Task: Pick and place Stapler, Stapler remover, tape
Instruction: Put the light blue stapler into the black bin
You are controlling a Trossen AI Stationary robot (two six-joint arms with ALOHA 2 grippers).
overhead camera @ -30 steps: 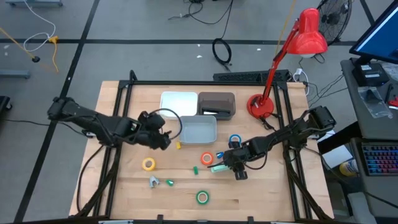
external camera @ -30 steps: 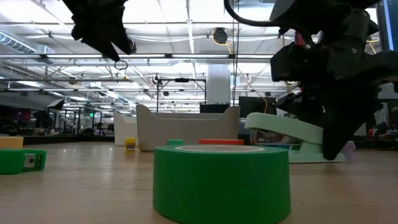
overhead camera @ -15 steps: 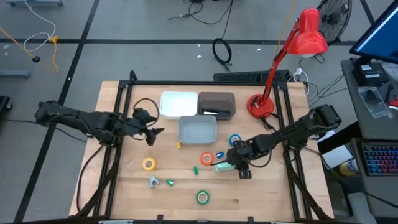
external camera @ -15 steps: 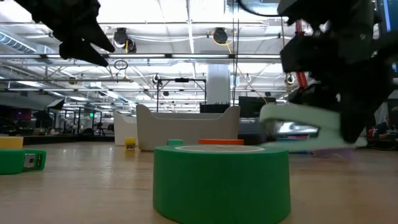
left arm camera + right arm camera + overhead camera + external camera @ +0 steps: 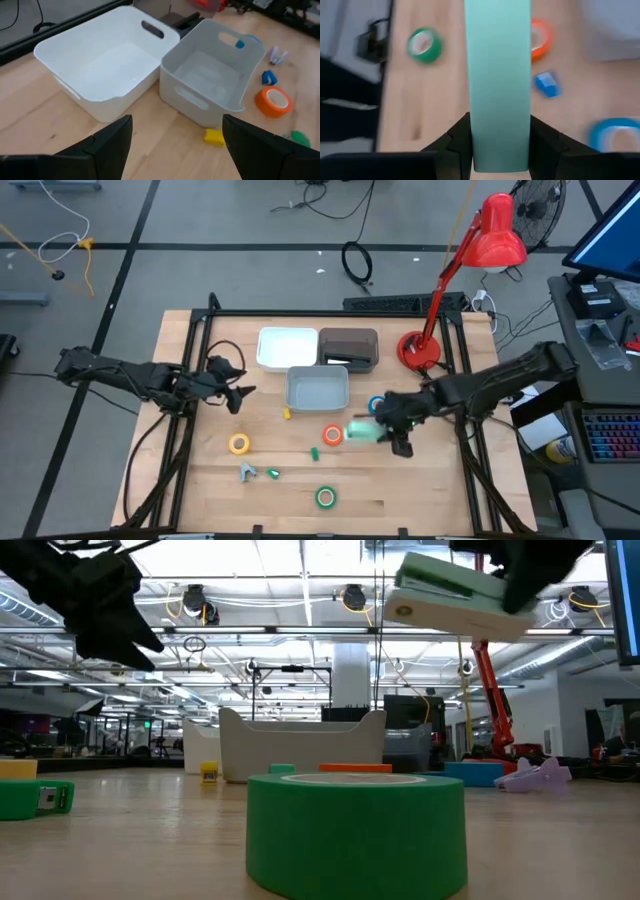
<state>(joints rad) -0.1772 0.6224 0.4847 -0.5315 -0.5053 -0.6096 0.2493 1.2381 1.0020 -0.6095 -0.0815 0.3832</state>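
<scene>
A mint-green stapler, smooth plastic and long-bodied, is gripped by the right gripper and held lifted above the wooden worktop near its right-centre. 4 ring-shaped tape rolls lie on the wood: yellow, orange-red, blue, green. The left gripper hovers empty, fingers wide apart, beside the rectangular grey bin.

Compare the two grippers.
The right gripper is shut on the mint stapler, lifted off the table; the left gripper is open and empty. The right one hangs near the orange tape, the left one beside the bins. Both are dark and clear of the tabletop.
</scene>
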